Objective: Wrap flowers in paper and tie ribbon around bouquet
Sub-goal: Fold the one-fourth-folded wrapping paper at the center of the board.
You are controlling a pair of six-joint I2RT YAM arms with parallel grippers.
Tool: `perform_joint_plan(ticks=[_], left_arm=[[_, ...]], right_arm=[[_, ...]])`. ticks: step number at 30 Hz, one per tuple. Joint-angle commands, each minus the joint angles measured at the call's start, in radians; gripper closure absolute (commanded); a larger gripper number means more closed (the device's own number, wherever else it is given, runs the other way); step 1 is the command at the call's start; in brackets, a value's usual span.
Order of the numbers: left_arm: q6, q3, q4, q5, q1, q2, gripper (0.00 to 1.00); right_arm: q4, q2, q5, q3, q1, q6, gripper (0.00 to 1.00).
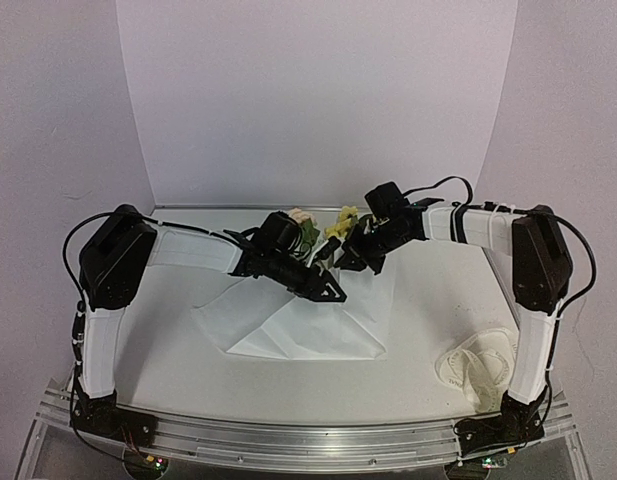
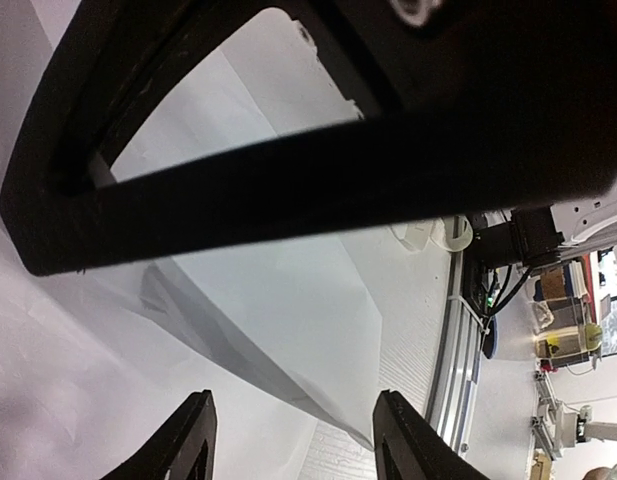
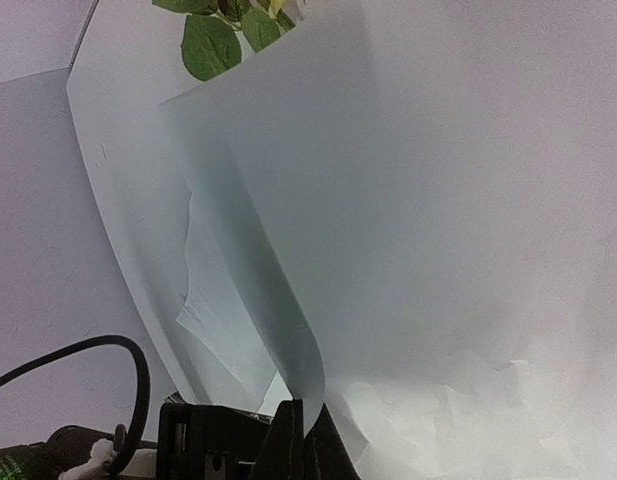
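The white paper [image 1: 318, 322] lies spread on the table, its far part lifted. At its far edge, the flowers [image 1: 310, 226] show a pink rose and yellow blossoms. My right gripper [image 1: 351, 258] is shut on a paper edge. In the right wrist view, the pinched sheet [image 3: 408, 200] curls up from the closed gripper [image 3: 306, 440], with green leaves [image 3: 213, 45] above it. My left gripper [image 1: 328, 290] hovers over the paper, just beside the right one. It stands open [image 2: 293, 445] with only the paper [image 2: 268, 300] beneath its fingers. The ribbon [image 1: 483, 362] lies coiled at the right front.
A metal rail [image 1: 308, 440] runs along the table's near edge [image 2: 453, 370]. A large black frame [image 2: 318, 170] close to the lens blocks the top of the left wrist view. White walls enclose the back and sides.
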Motion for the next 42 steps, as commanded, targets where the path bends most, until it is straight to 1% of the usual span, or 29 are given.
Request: perform_joint_plan(ticks=[1, 9, 12, 17, 19, 20, 24, 26, 29, 31, 32, 34, 36, 38, 39, 42], left_arm=[[0.024, 0.065, -0.031, -0.015, -0.001, -0.015, 0.49], [0.002, 0.117, -0.058, -0.037, -0.001, 0.038, 0.69], [0.002, 0.145, -0.089, -0.041, -0.001, 0.056, 0.7], [0.01, 0.171, -0.132, -0.059, -0.001, 0.07, 0.69], [0.01, 0.173, -0.136, -0.069, -0.001, 0.07, 0.73], [0.008, 0.173, -0.138, -0.075, 0.0, 0.07, 0.76], [-0.01, 0.167, -0.13, -0.104, -0.001, 0.068, 0.99], [-0.023, 0.159, -0.119, -0.109, -0.002, 0.066, 1.0], [-0.053, 0.132, -0.088, -0.12, -0.001, 0.056, 1.0], [-0.075, 0.107, -0.067, -0.133, -0.001, 0.048, 1.0], [-0.089, 0.092, -0.053, -0.139, -0.001, 0.044, 1.0], [-0.116, 0.063, -0.022, -0.15, 0.0, 0.035, 1.0], [-0.147, 0.028, 0.016, -0.163, -0.001, 0.028, 1.0], [-0.173, 0.01, 0.037, -0.171, 0.0, 0.025, 1.0], [-0.184, -0.001, 0.048, -0.171, -0.001, 0.023, 1.0], [-0.213, -0.039, 0.098, -0.185, -0.001, 0.008, 1.0]], right_arm=[[-0.012, 0.014, 0.0, 0.042, -0.005, -0.015, 1.0], [-0.031, 0.007, 0.014, 0.046, -0.005, -0.033, 1.0], [-0.037, 0.007, 0.018, 0.048, -0.005, -0.038, 1.0], [-0.042, 0.011, 0.018, 0.055, -0.005, -0.042, 1.0], [-0.044, 0.012, 0.02, 0.059, -0.005, -0.044, 1.0], [-0.046, 0.012, 0.021, 0.059, -0.005, -0.046, 1.0], [-0.051, -0.001, 0.033, 0.051, -0.003, -0.06, 1.0], [-0.052, -0.017, 0.042, 0.041, -0.004, -0.072, 0.89], [-0.053, -0.059, 0.075, 0.005, -0.003, -0.104, 0.62], [-0.053, -0.103, 0.103, -0.029, -0.003, -0.128, 0.49], [-0.053, -0.123, 0.117, -0.052, -0.003, -0.141, 0.43], [-0.049, -0.183, 0.142, -0.105, -0.003, -0.165, 0.37], [-0.022, -0.24, 0.159, -0.177, -0.002, -0.173, 0.36], [0.025, -0.297, 0.157, -0.273, 0.001, -0.17, 0.37], [0.062, -0.323, 0.152, -0.32, 0.003, -0.167, 0.39], [0.173, -0.393, 0.125, -0.469, 0.014, -0.145, 0.5]])
